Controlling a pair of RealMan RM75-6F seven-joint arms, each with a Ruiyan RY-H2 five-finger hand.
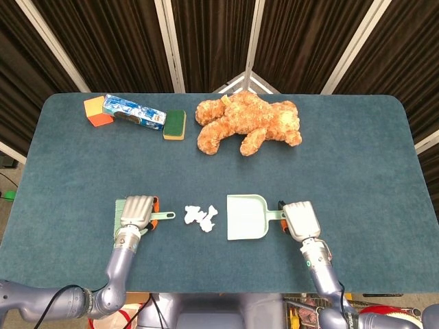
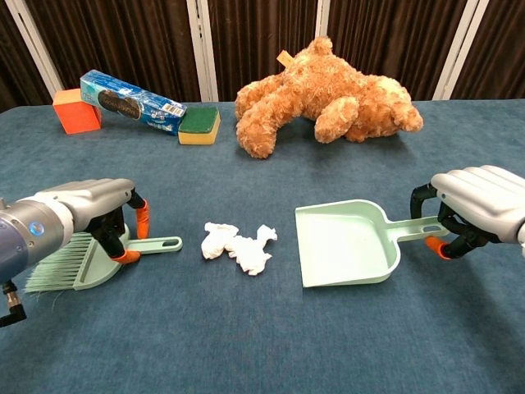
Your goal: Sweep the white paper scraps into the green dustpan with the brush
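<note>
Head view: the left hand [image 1: 136,212] grasped the brush [image 1: 140,218]; the right hand [image 1: 300,219] grasped the handle of the green dustpan [image 1: 245,217], with the paper scraps [image 1: 200,217] lying between them on the table [image 1: 219,157].

Chest view: the scraps [image 2: 237,245] lay just left of the dustpan's [image 2: 349,243] open mouth, apart from it.

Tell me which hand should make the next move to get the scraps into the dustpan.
Left. The left hand already grips the brush, beside the paper scraps. The right hand holds the dustpan by its handle, mouth facing the scraps, so it likely just steadies.
</note>
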